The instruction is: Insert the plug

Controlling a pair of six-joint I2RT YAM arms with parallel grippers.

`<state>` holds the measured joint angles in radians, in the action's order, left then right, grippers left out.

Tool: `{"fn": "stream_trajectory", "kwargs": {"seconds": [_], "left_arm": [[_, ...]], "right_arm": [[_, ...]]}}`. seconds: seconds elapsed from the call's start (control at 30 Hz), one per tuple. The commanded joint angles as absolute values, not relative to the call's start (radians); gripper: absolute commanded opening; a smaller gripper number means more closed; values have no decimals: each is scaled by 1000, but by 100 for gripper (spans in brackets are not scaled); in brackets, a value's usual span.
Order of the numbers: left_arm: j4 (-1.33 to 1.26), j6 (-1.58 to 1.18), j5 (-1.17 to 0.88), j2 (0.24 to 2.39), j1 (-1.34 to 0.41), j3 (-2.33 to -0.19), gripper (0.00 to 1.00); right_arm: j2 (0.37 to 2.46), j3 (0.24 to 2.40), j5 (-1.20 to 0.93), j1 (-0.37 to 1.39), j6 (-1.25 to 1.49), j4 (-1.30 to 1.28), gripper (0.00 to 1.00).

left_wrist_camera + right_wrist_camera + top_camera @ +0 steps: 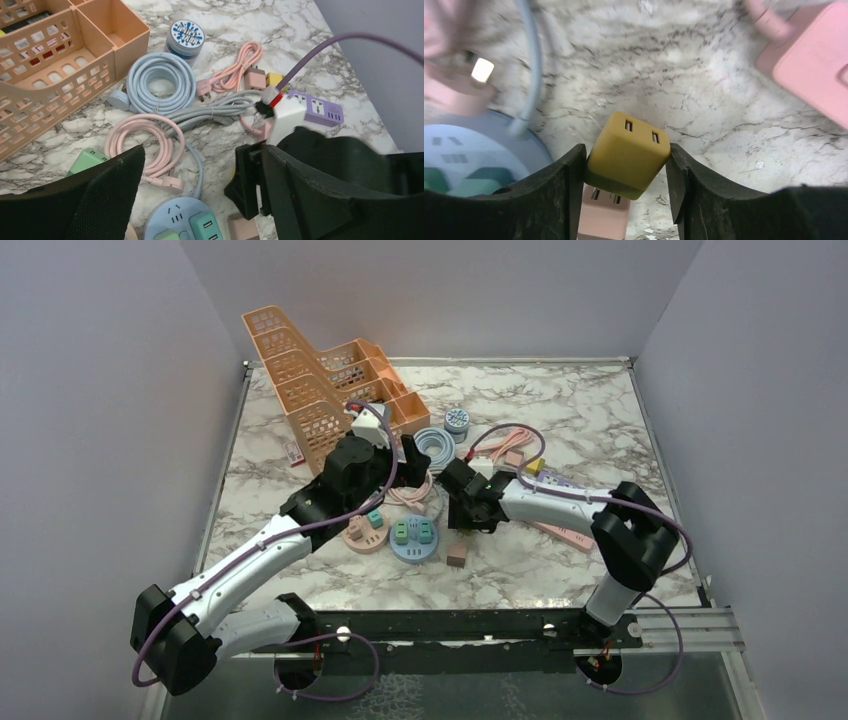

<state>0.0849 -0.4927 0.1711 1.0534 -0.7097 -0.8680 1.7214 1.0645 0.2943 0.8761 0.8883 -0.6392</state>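
The right tool (625, 167) is pinching a mustard-yellow cube plug (628, 147) by its two side faces, with a black finger (556, 192) flat against each. This grip turns the slotted face towards the wrist camera. The far end, where the prongs should be, is hidden and points at the marble surface (704, 75), which suits a straight push down into a socket. Just beneath the tool lies a pink cube adapter (601, 222). To the tool's left sits the round blue power strip (464, 150), with green adapters in it. It looks the likely destination, so a short sideways carry seems needed first. Up and to the right lies a pink power strip (814, 65). The left tool (408, 458) hangs spread and empty near a coiled blue cable (160, 80), out of the way.
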Motion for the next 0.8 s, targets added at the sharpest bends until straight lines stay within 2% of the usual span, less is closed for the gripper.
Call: {"fn": "stream_trajectory", "kwargs": {"seconds": [0.0, 0.07, 0.23, 0.53, 0.77], "left_arm": [[-3, -476, 132, 1066, -722, -804, 93], [-47, -474, 97, 1071, -724, -771, 97], [-167, -477, 3, 1080, -726, -714, 97], [-534, -493, -249, 1120, -729, -630, 95], [-689, -526, -300, 1167, -733, -615, 92]], "right_arm": [[1582, 1064, 470, 873, 892, -492, 40], [1513, 1064, 524, 873, 893, -461, 40], [1389, 1081, 559, 870, 942, -448, 41], [1243, 1114, 500, 867, 1081, -464, 41], [1197, 1123, 409, 867, 1161, -424, 42]]}}
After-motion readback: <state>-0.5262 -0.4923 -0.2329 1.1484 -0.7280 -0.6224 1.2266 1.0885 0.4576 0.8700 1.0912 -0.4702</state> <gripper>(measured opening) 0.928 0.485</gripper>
